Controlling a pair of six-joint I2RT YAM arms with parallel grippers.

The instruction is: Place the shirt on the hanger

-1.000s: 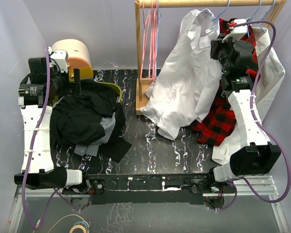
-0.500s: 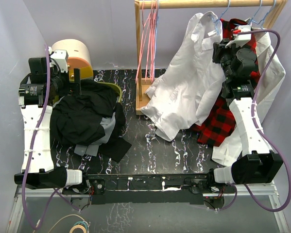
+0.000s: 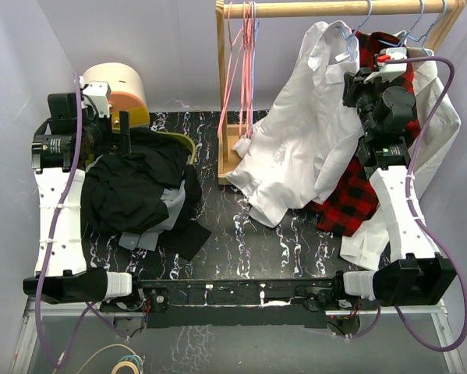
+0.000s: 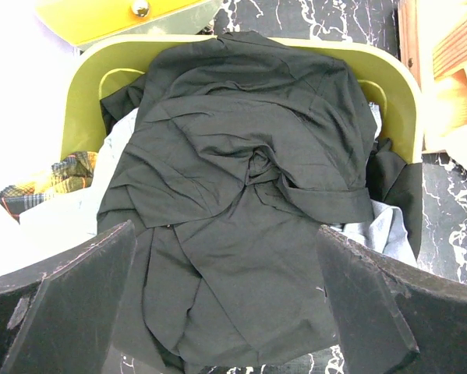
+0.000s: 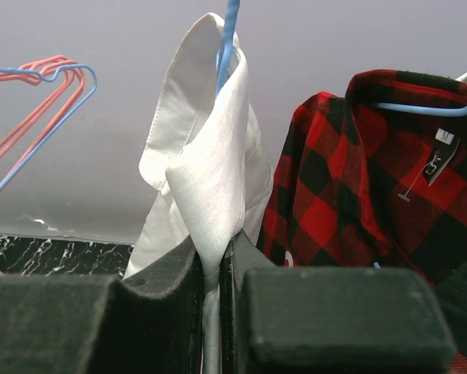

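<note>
The white shirt (image 3: 303, 132) hangs from the light blue hanger (image 3: 363, 15) on the wooden rail, its body draping down to the table. In the right wrist view the shirt's collar (image 5: 210, 156) is pinched between the pads and the blue hanger wire (image 5: 229, 31) rises out of the collar. My right gripper (image 3: 356, 78) is raised beside the collar and is shut on it; it also shows in the right wrist view (image 5: 216, 280). My left gripper (image 4: 225, 312) is open and empty above a black garment (image 4: 241, 179) in a yellow basket (image 4: 85, 101).
A red-and-black plaid shirt (image 3: 358, 195) and another white garment (image 3: 436, 125) hang right of the shirt. Pink wire hangers (image 3: 239, 62) hang on the rail's left end by the wooden post (image 3: 224, 93). A round cream and orange container (image 3: 118, 89) stands at the back left.
My right gripper has moved a little away from the rail with the collar. The left arm has not moved.
</note>
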